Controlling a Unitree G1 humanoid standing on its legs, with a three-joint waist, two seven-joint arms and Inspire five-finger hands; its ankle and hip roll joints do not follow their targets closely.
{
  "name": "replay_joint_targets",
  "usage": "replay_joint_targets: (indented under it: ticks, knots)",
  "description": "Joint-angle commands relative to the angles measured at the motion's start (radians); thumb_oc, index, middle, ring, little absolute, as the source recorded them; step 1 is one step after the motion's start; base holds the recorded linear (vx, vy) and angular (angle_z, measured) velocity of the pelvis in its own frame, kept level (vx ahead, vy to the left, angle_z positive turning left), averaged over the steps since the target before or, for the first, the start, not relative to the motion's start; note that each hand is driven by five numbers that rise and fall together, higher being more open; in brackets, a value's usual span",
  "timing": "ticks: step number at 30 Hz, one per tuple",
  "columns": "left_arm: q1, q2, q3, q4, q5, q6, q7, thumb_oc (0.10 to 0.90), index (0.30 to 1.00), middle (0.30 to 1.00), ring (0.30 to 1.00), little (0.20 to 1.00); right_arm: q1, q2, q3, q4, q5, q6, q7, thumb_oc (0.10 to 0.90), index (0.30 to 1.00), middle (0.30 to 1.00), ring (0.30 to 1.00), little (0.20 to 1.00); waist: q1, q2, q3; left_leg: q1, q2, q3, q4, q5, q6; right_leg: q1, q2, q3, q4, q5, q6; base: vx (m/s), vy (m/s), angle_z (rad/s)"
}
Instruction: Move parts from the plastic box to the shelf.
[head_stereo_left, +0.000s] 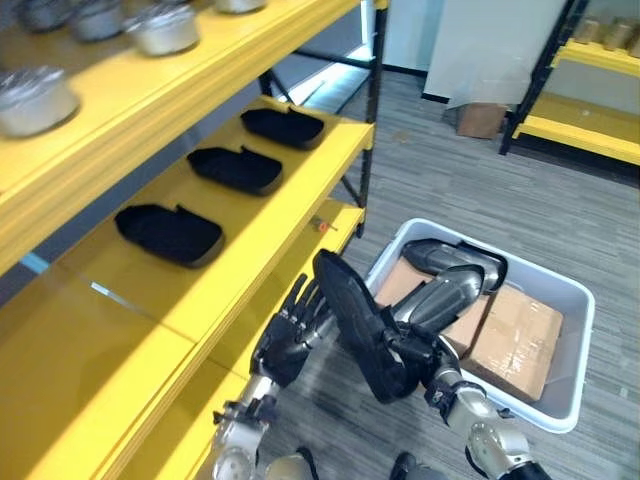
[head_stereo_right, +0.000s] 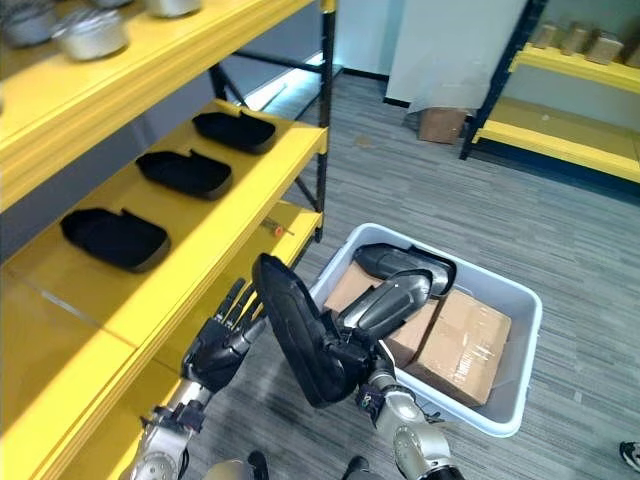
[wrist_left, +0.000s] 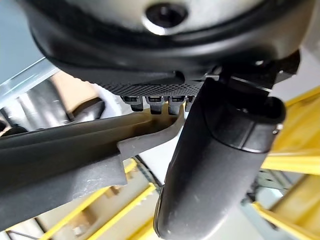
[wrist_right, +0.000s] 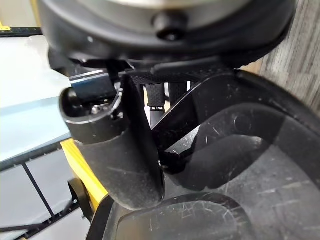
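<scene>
Item: black part (head_stereo_left: 355, 325), standing on edge between plastic box (head_stereo_left: 575, 330) and shelf (head_stereo_left: 280, 215), in transit. Right robot hand (head_stereo_left: 410, 350) is pinching its lower end, thumb curled over the rim, carrying the weight. Left robot hand (head_stereo_left: 290, 335) is pressing spread, straight fingers against the shelf-facing side, likely steadying it. Three like parts (head_stereo_left: 170, 233) are sitting on the shelf in a row; more (head_stereo_left: 455, 258) are lying in the box on cardboard (head_stereo_left: 520, 340).

Black part (head_stereo_left: 352, 320), yellow shelf (head_stereo_left: 290, 215)
</scene>
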Motion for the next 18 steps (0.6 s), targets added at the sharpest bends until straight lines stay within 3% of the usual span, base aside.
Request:
replay_joint_targets:
  ticks: [1,3,6,11,15,16,17,18]
  knots:
    - [0.023,0.04,-0.018,-0.134,0.052,-0.091,-0.103,0.9,1.0,1.0,1.0,1.0,-0.104,0.051,0.048,-0.092,0.068,-0.058,0.073,0.4,0.3,0.3,0.3,0.3,0.036,0.018,-0.083,0.063,0.05,-0.017,-0.089,0.088,-0.048,0.052,0.107,-0.031,-0.095,0.057,-0.024,-0.17,0.339,0.56]
    - [0.03,0.055,-0.033,-0.149,0.056,-0.089,-0.11,0.9,1.0,1.0,1.0,1.0,-0.106,0.051,0.051,-0.103,0.068,-0.053,0.068,0.4,0.3,0.3,0.3,0.3,0.043,0.024,-0.084,0.069,0.038,-0.021,-0.118,0.088,-0.044,0.051,0.095,-0.04,-0.104,0.067,-0.011,-0.18,0.311,0.37]
    - [0.054,0.087,-0.049,-0.179,0.073,-0.108,-0.105,0.9,1.0,1.0,1.0,1.0,-0.108,0.056,0.069,-0.127,0.064,-0.033,0.07,0.4,0.3,0.3,0.3,0.3,0.073,0.032,-0.079,0.075,0.022,-0.011,-0.167,0.095,-0.036,0.048,0.045,-0.081,-0.132,0.114,0.036,-0.25,0.348,0.47]
    - [0.072,0.131,-0.028,-0.219,0.085,-0.129,-0.111,0.9,1.0,1.0,1.0,1.0,-0.111,0.062,0.095,-0.157,0.065,-0.042,0.051,0.4,0.3,0.3,0.3,0.3,0.13,0.03,-0.066,0.08,-0.014,0.001,-0.205,0.088,-0.015,0.056,-0.035,-0.154,-0.195,0.228,0.104,-0.22,0.263,0.38]
    - [0.042,0.164,-0.034,-0.235,0.073,-0.105,-0.18,0.9,1.0,1.0,1.0,1.0,-0.109,0.062,0.083,-0.157,0.081,-0.086,0.013,0.4,0.3,0.3,0.3,0.3,0.102,0.029,-0.064,0.046,-0.059,-0.122,-0.21,0.113,0.028,0.038,0.009,0.009,-0.169,0.191,0.073,-0.1,0.099,0.72]
    - [0.035,0.168,-0.039,-0.238,0.074,-0.094,-0.196,0.9,1.0,1.0,1.0,1.0,-0.101,0.064,0.081,-0.155,0.083,-0.101,0.007,0.4,0.3,0.3,0.3,0.3,0.084,0.028,-0.066,0.043,-0.071,-0.175,-0.216,0.122,0.037,0.033,0.038,0.087,-0.166,0.178,0.066,0.09,0.005,2.15]
    - [0.024,0.165,-0.049,-0.239,0.081,-0.075,-0.222,0.9,1.0,1.0,1.0,1.0,-0.073,0.064,0.075,-0.168,0.089,-0.104,-0.007,0.4,0.3,0.3,0.3,0.3,0.039,0.026,-0.074,0.041,-0.092,-0.28,-0.227,0.139,0.047,0.02,0.118,0.255,-0.149,0.148,0.042,0.16,0.026,3.12]
    - [0.023,0.159,-0.049,-0.254,0.097,-0.062,-0.194,0.9,1.0,1.0,1.0,1.0,-0.05,0.06,0.062,-0.183,0.085,-0.071,0.009,0.4,0.3,0.3,0.3,0.3,0.012,0.019,-0.085,0.036,-0.113,-0.345,-0.226,0.144,0.05,0.022,0.185,0.346,-0.141,0.127,0.017,0.17,0.027,2.82]
